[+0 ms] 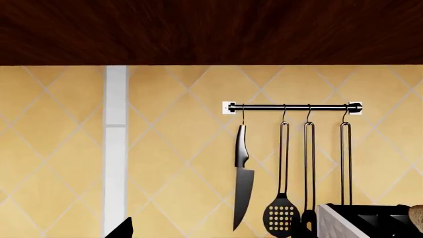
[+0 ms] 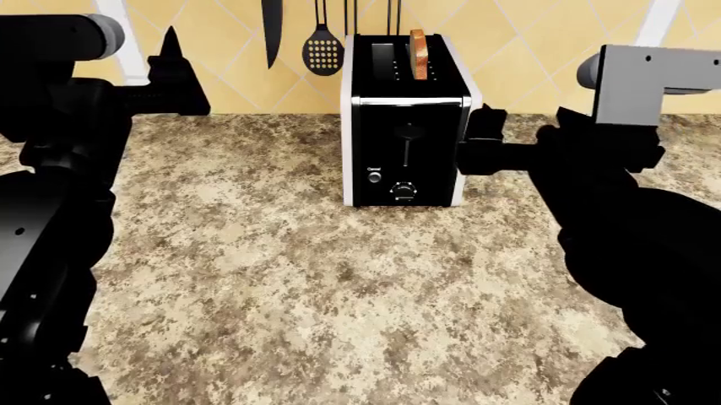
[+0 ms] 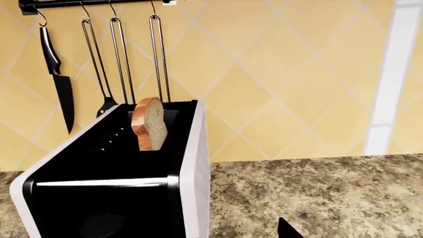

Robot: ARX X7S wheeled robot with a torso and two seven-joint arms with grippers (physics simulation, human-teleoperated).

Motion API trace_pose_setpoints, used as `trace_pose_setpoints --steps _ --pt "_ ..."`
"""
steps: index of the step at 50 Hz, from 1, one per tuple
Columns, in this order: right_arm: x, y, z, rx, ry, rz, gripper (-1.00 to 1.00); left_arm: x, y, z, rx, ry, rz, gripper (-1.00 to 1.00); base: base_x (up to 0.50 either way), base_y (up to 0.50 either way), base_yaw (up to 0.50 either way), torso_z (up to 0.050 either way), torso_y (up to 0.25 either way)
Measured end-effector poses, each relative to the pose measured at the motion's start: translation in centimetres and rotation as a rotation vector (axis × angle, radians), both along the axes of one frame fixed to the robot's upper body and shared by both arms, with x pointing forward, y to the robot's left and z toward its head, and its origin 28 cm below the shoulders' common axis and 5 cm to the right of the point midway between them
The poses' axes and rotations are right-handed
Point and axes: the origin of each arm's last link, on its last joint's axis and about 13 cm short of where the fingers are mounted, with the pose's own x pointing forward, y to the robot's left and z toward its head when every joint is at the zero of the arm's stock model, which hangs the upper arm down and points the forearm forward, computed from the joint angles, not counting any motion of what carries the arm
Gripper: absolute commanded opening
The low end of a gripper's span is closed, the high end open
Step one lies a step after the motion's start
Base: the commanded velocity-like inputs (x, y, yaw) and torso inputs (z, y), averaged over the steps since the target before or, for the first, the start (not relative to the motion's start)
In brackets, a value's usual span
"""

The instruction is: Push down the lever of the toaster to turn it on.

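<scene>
The toaster (image 2: 406, 118) stands at the back of the counter with its black front panel facing me. The lever (image 2: 409, 132) sits near the top of its vertical slot, above the small button (image 2: 374, 177) and the round dial (image 2: 404, 191). A bread slice (image 2: 418, 52) sticks up from one slot. My right gripper (image 2: 475, 139) is open, level with the lever and just off the toaster's right side. In the right wrist view the toaster (image 3: 119, 188) fills the lower left, and one fingertip (image 3: 288, 229) shows. My left gripper (image 2: 169, 59) is open, raised far to the toaster's left.
A knife (image 2: 270, 34), a slotted spoon (image 2: 322, 51) and other utensils hang from a rail (image 1: 290, 107) on the yellow tiled wall behind the toaster. A dark cabinet (image 1: 211, 29) hangs above. The speckled granite counter (image 2: 316, 287) stretches in front.
</scene>
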Motion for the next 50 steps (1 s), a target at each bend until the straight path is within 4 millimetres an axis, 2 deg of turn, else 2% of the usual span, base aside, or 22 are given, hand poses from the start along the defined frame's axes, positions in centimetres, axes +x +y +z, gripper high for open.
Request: trace_pose_setpoints --steps 33,50 --pt "0.1 0.5 0.0 0.047 0.026 0.017 1.00 0.0 0.0 0.0 -0.002 0.000 0.001 1.00 0.00 0.00 0.00 0.000 0.000" --pt "-0.7 1.7 0.6 -0.004 0.039 -0.037 1.00 0.0 0.1 -0.2 -0.004 0.011 0.004 1.00 0.00 0.00 0.00 0.000 0.000"
